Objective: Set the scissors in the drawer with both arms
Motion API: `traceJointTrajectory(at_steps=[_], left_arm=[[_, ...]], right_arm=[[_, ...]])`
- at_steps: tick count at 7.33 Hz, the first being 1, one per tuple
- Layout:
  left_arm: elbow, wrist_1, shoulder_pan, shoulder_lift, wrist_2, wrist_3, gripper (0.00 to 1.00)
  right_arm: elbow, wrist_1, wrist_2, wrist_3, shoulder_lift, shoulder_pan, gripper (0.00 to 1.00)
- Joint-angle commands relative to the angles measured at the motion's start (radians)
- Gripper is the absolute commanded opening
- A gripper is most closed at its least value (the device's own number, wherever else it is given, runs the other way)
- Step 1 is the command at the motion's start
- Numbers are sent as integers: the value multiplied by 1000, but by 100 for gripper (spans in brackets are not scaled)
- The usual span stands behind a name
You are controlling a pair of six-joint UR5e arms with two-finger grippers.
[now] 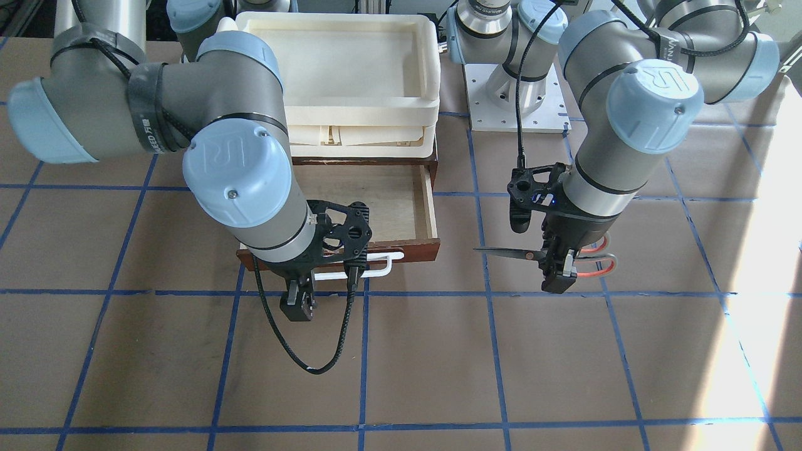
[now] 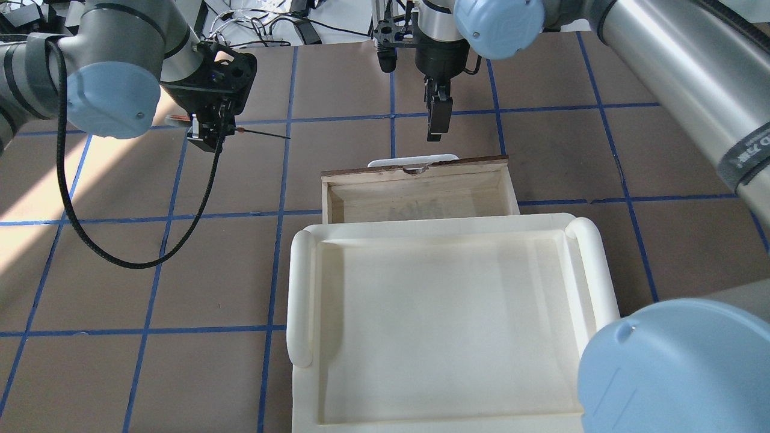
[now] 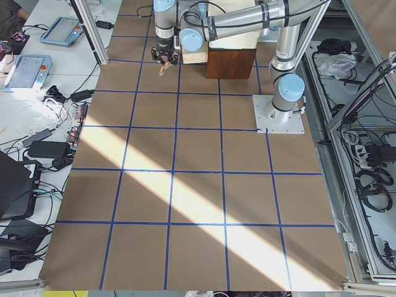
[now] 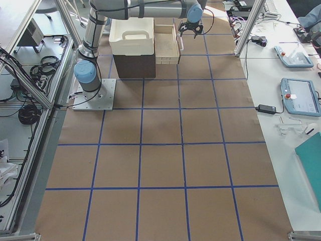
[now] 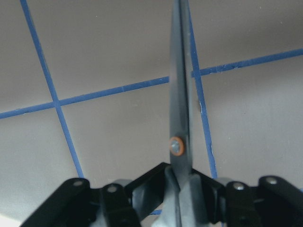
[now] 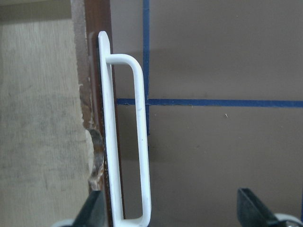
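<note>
My left gripper (image 1: 557, 269) is shut on the scissors (image 1: 507, 252) at their pivot. It holds them flat and high over the table, to the side of the drawer, with the blades pointing toward it. The orange-lined handles (image 1: 598, 260) stick out behind. In the overhead view the left gripper (image 2: 207, 129) holds the scissors by the pivot. The left wrist view shows the blades (image 5: 179, 94) running forward from the shut gripper (image 5: 182, 198). The drawer (image 1: 376, 200) stands pulled open with its pale inside bare (image 2: 421, 201). My right gripper (image 2: 439, 117) is open just in front of the white bar handle (image 6: 139, 142), not gripping it.
Cream plastic trays (image 2: 451, 313) are stacked on the cabinet behind the drawer (image 1: 338, 62). The left arm's white base plate (image 1: 520, 100) sits beside the cabinet. A black cable (image 2: 120, 258) loops down from the left wrist. The brown table has a blue tape grid.
</note>
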Motion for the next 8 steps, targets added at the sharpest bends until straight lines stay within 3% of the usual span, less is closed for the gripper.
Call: traceJointTrajectory(at_steps=[1,4,6,8], left_arm=[[0,-7,-108,15,-31,-135,0],[-5,-7,-289,-3,-45,-344,0],[-12,-5,-367,-14,-47,-458,0],[-17,-10,-401,-14,-88,-484,0]], right_arm=[[44,0,-5,201,-103,-56,100],[186,8,-20,560,-282,-141,100],[213,42,-84,795,-353,-141,100],[214,114,-74,1048,-415,-139,100]])
